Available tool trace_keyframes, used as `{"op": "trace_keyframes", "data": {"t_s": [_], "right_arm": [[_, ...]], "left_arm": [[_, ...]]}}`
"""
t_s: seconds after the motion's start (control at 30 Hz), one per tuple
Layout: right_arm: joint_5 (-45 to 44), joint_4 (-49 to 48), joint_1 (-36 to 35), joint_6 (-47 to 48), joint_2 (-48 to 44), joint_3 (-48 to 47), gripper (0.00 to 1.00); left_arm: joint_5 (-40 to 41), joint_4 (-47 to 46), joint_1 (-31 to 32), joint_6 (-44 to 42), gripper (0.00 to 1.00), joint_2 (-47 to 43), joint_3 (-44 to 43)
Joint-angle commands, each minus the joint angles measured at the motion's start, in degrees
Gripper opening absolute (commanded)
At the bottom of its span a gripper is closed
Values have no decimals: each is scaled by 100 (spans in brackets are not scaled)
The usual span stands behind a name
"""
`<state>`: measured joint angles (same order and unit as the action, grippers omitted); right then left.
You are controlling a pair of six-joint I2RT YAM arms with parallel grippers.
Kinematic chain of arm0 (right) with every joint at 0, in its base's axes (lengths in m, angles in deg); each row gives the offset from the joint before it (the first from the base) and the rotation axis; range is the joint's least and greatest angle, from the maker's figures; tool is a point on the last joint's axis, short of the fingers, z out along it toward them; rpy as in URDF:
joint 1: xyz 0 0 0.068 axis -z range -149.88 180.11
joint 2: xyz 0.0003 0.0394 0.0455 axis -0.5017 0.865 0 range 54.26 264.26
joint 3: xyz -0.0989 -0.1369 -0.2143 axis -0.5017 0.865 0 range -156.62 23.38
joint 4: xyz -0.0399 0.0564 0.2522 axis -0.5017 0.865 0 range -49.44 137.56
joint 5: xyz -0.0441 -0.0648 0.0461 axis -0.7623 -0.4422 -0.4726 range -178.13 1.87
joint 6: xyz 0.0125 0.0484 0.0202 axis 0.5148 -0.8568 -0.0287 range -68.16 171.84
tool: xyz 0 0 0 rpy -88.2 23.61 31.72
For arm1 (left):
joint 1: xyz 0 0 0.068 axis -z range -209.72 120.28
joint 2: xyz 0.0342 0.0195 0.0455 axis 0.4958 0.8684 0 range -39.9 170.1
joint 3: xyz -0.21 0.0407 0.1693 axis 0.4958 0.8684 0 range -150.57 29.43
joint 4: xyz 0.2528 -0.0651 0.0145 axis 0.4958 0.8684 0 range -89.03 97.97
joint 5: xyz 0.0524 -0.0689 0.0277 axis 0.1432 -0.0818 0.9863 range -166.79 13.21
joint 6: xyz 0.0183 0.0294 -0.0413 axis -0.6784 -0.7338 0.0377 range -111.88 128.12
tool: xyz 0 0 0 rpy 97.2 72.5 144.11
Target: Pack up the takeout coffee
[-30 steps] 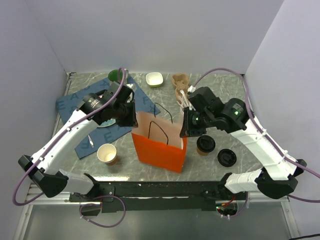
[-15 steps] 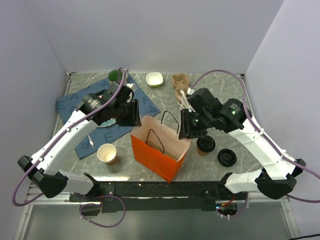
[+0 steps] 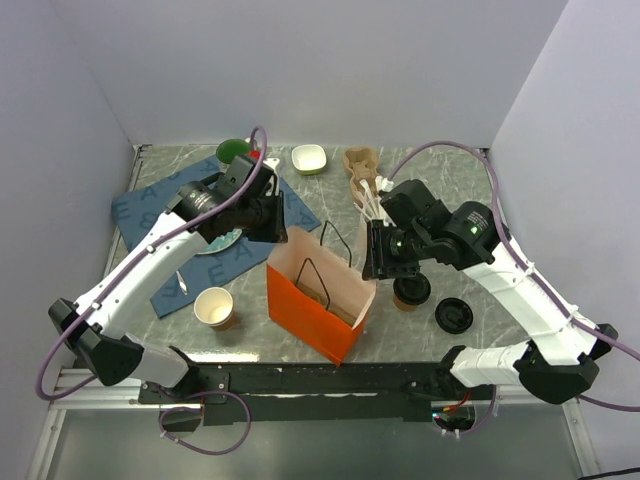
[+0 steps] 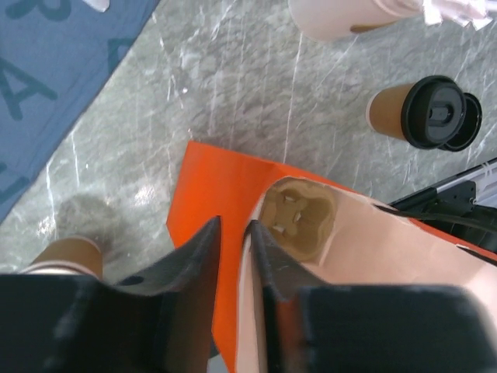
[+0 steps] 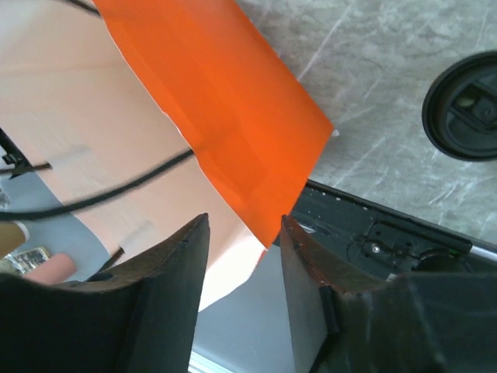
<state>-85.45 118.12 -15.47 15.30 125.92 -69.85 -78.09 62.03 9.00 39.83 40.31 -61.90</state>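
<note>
The takeout coffee (image 3: 411,290), a brown paper cup under a black lid, stands upright on the table right of the orange paper bag (image 3: 315,305); it also shows in the left wrist view (image 4: 423,113). The bag stands with its mouth spread, and a tan cardboard piece (image 4: 299,217) lies at its bottom. My left gripper (image 3: 278,228) (image 4: 233,225) straddles the bag's back-left rim, jaws a little apart. My right gripper (image 3: 372,262) (image 5: 245,221) is open over the bag's right rim, an orange corner between its fingers. Neither gripper touches the coffee.
A loose black lid (image 3: 453,316) (image 5: 464,116) lies right of the coffee. A lidless tan cup (image 3: 215,308) stands left of the bag by a blue cloth (image 3: 150,215). A white bowl (image 3: 309,158), a green object (image 3: 233,150) and a cardboard carrier (image 3: 358,163) sit along the back.
The bag went from partly open to a bit wider open. Both grippers loosened on its rim, and the left arm shifted slightly right and back.
</note>
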Motion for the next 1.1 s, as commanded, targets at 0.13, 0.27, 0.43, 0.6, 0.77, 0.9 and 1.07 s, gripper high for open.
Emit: {"op": "trace_keyframes", "data": {"t_s": [0.13,0.27,0.43,0.6,0.77,0.9,1.07], "right_arm": [[-65,-47,49,260,-170,323,41],[-127,-609,49,638,-30,350,24],[-565,-1154,120,1367,304,-81,3],[-716,-2023,137,1990,174,355,0],[-698,-3246,137,2351,-459,1131,0],[-795,-4018,129,2510,-916,1946,0],[-847,-4714,94,2818,-1549,2537,0]], "left_arm": [[-107,-515,13,-349,1,118,-368],[16,-875,13,-235,1,-31,-359],[121,-1315,13,-340,1,-311,-272],[428,-1877,13,-227,15,-883,518],[894,-1484,13,-86,63,-1341,766],[1237,-1070,13,116,73,-1577,581],[1518,-631,13,266,79,-1666,37]]}}
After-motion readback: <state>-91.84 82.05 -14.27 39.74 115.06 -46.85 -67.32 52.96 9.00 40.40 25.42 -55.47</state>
